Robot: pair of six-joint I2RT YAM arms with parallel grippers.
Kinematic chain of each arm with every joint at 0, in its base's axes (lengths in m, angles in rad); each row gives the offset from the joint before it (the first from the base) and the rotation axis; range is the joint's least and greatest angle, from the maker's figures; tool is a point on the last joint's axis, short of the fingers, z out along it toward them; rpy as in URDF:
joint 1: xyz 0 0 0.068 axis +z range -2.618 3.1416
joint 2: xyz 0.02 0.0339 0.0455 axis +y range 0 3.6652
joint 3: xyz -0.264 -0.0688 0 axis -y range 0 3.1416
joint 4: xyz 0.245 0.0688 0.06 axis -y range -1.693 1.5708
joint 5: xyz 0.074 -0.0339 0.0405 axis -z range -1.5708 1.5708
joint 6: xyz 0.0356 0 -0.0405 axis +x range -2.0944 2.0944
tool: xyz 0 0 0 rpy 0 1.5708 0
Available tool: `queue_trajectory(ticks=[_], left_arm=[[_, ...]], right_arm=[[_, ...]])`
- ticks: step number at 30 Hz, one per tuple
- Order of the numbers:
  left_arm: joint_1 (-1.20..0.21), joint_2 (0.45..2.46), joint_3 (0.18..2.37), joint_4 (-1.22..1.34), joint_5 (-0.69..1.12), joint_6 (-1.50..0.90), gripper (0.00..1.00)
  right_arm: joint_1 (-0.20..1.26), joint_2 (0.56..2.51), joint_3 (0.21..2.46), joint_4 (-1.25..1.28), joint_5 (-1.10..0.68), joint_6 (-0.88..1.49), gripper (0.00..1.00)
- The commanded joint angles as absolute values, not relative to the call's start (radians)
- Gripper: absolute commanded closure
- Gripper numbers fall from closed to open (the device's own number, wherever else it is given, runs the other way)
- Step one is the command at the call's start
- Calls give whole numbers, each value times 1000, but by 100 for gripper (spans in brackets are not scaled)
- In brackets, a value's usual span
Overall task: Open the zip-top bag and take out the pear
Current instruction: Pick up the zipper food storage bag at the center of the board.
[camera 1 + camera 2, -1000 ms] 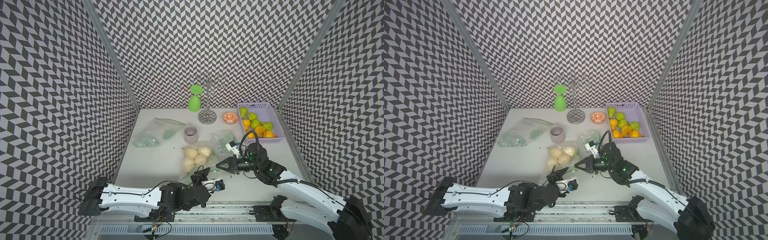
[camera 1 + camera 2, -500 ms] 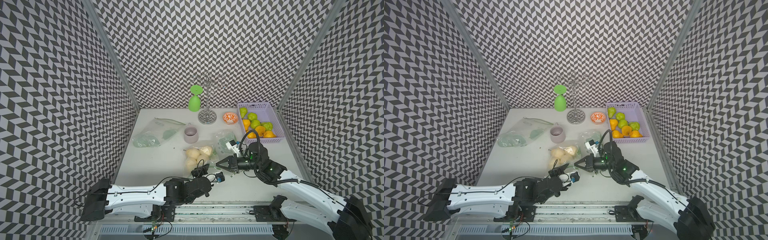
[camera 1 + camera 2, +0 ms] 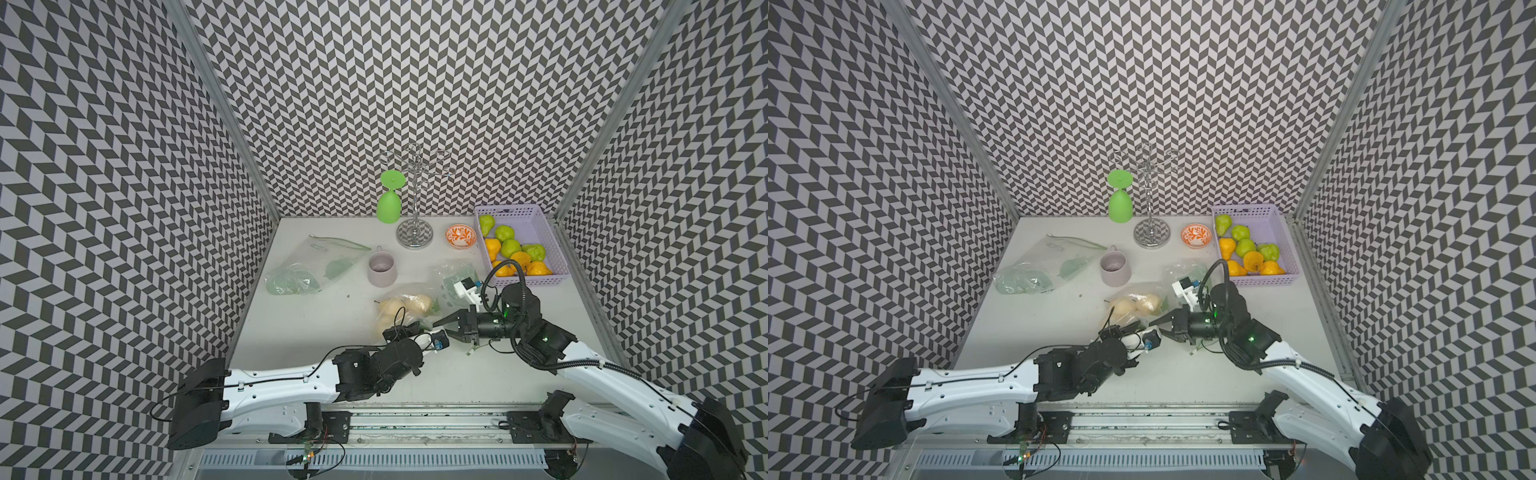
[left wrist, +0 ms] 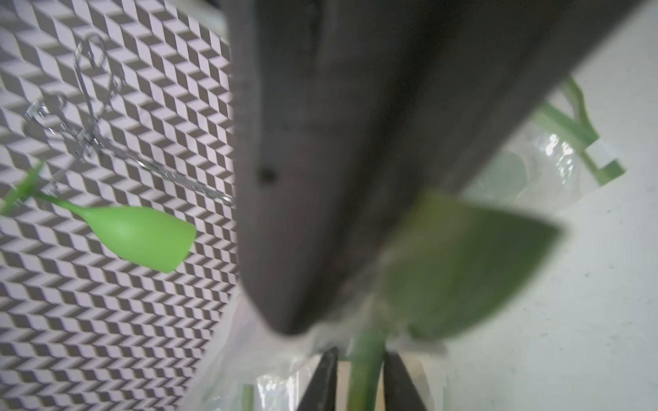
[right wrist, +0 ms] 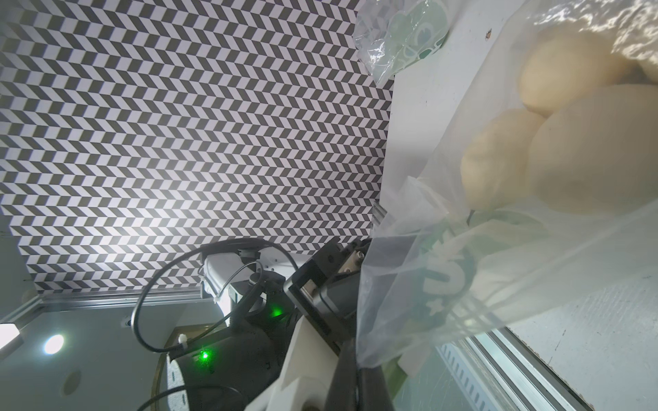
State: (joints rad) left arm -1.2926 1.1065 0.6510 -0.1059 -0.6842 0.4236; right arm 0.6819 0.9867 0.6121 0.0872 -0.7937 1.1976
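Observation:
The clear zip-top bag (image 3: 419, 297) lies mid-table with pale yellow pears (image 3: 401, 309) inside it; in the right wrist view the pears (image 5: 587, 149) bulge against the film. My left gripper (image 3: 415, 327) is at the bag's near edge. In the left wrist view its two dark fingers stand close on either side of the bag's green zip strip (image 4: 365, 370), and the left gripper (image 4: 359, 380) is closing on it. My right gripper (image 3: 437, 325) meets the same edge from the right. Its jaws (image 5: 358, 366) are shut, pinching the bag's film.
A second bag (image 3: 307, 270) lies at the back left, with a pale mug (image 3: 381, 270) beside it. A green goblet (image 3: 388, 203) hangs on a metal stand (image 3: 414, 237). An orange bowl (image 3: 460, 237), a lavender basket (image 3: 509, 208) of pears and a crumpled bag (image 3: 455, 274) are at the right.
My left arm has reached forward to the bag's near edge and its jaws have narrowed around the green zip strip. The right gripper has stayed shut on the bag.

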Motion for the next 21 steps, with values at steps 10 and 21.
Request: queue_trajectory(ticks=[10, 21], left_arm=[[-1278, 923, 692, -166, -676, 354, 87], [-1175, 858, 739, -243, -455, 306, 87]], right_arm=[[656, 1052, 658, 184, -839, 1111, 74], [638, 1069, 871, -222, -605, 472, 44]])
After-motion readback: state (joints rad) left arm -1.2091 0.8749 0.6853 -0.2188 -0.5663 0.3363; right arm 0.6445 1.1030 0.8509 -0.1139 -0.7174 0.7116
